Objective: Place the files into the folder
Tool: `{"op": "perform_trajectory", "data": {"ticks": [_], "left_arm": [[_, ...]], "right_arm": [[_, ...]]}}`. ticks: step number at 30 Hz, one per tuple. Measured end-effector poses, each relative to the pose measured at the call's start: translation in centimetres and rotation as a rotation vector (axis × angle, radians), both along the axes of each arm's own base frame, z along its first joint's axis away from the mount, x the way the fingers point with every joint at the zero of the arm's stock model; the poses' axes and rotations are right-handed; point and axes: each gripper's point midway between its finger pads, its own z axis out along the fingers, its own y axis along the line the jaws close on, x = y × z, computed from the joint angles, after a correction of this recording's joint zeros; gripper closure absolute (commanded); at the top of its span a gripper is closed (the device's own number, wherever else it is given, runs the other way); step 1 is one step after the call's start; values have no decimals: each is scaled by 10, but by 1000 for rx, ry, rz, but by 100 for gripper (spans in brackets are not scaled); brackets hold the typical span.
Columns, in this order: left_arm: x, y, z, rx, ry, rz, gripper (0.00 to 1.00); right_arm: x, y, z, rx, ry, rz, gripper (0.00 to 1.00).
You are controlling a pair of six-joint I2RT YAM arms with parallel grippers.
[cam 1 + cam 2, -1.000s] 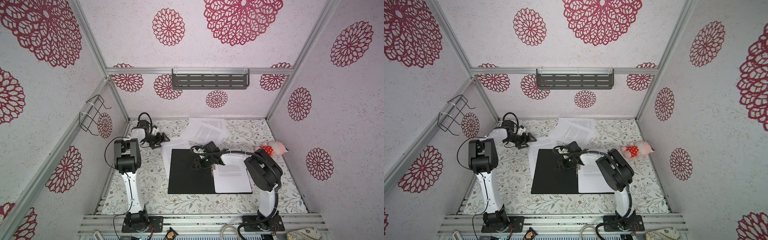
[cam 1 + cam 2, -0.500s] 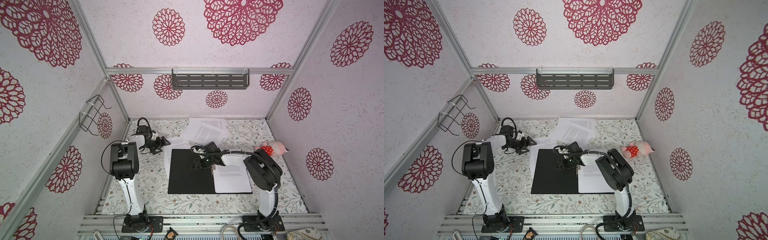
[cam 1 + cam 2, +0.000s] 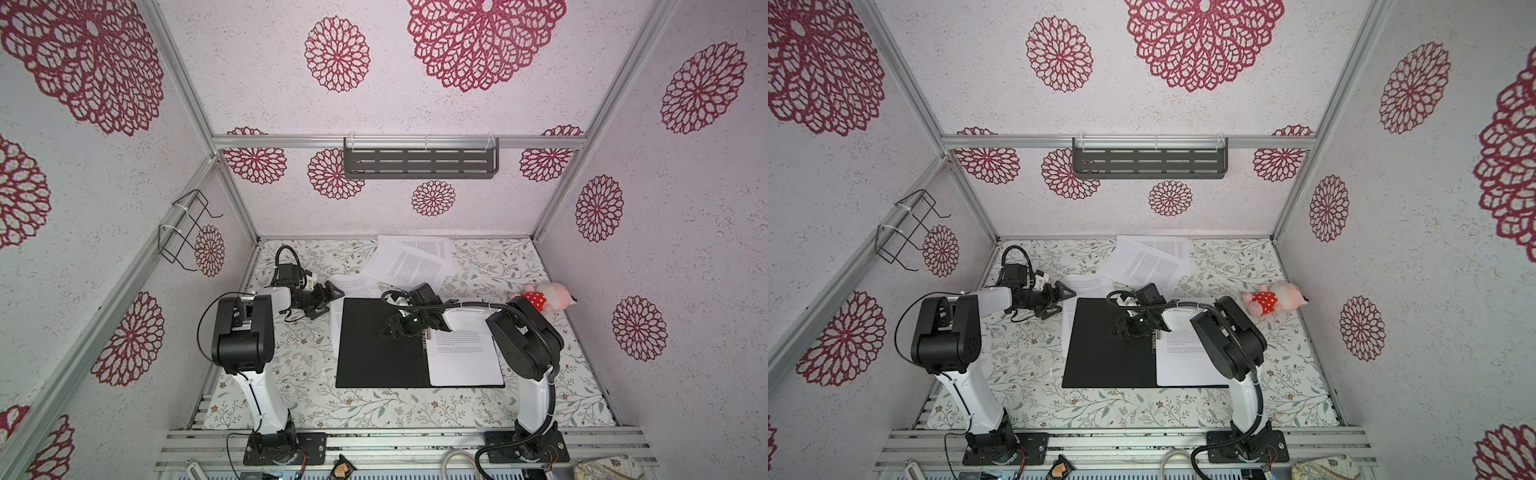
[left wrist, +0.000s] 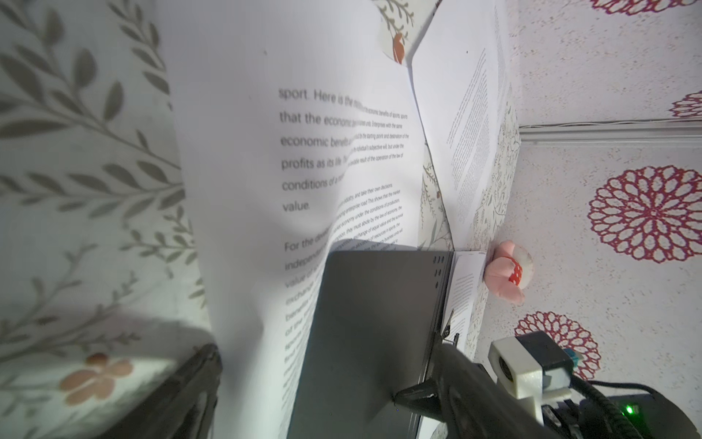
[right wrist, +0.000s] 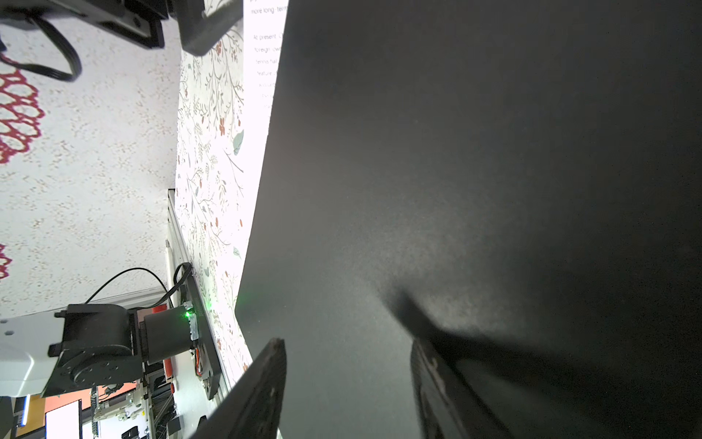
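One filed sheet (image 3: 465, 357) already lies, counting 6 o'clock toward the arm bases (image 3: 284, 449) and 12 toward the back wall (image 3: 415, 208), on the 3 o'clock half of the folder (image 3: 382, 345). The folder is spread open, black side up, in the middle of the desk (image 3: 291, 374), its spine running 6 to 12 and its 9 o'clock flap bare. The right arm (image 3: 461, 320) reaches across the spine clip (image 3: 424, 338), so its jaws sit low over that bare flap near the folder's 12 o'clock edge. They are parted about halfway with nothing between them; whether a tip touches the flap I cannot tell. Just beyond, off the folder's 10 o'clock corner, the left arm (image 3: 278, 297) has its jaws spread wide and empty, pointing toward 3. They face the trapped sheet (image 3: 353, 286), which lies close by at 3 o'clock from them with its long axis roughly 12 to 6. A strip of it shows along the flap's 9 and 12 o'clock edges, and the rest is under the folder. In the left wrist view the trapped sheet (image 4: 243, 152) bulges upward. The left arm is plainly the nearer, so the next pick looks to be its job, and the sheet would need drawing out toward 9 or 12. Farthest off, by the back wall, at least two more files (image 3: 415, 262) overlap, well apart from both sets of jaws.
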Motion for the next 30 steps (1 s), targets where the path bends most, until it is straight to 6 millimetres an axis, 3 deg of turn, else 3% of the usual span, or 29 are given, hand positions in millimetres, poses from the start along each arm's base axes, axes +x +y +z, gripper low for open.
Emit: {"op": "perform_trajectory", "data": {"ticks": [16, 30], "left_arm": [[-34, -5, 1, -39, -13, 77, 11], [-27, 7, -14, 14, 15, 158, 60]], "right_arm": [[0, 3, 0, 21, 21, 4, 44], [0, 5, 3, 38, 23, 14, 35]]}}
